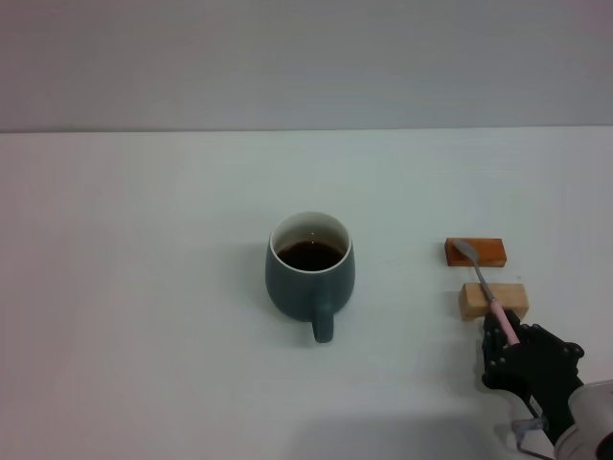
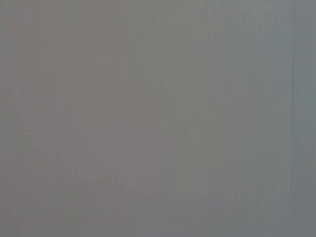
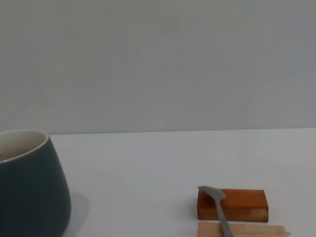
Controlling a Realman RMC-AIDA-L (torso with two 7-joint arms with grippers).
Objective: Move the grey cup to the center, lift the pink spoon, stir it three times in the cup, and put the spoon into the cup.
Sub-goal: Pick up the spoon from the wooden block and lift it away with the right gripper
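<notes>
The grey cup (image 1: 309,273) stands mid-table with dark liquid inside and its handle pointing toward me; its dark side also fills a corner of the right wrist view (image 3: 29,185). The pink spoon (image 1: 484,287) lies with its metal bowl on an orange-brown block and its stem across a tan block. In the right wrist view the spoon's bowl and stem (image 3: 217,202) show. My right gripper (image 1: 505,337) sits at the near right, closed around the pale pink handle end. The left gripper is out of view; the left wrist view shows only flat grey.
The orange-brown block (image 1: 484,252) and the tan block (image 1: 503,297) lie one behind the other right of the cup; the same orange-brown block (image 3: 242,203) and tan block (image 3: 252,230) show in the right wrist view. The white tabletop (image 1: 144,287) stretches left and back to a grey wall.
</notes>
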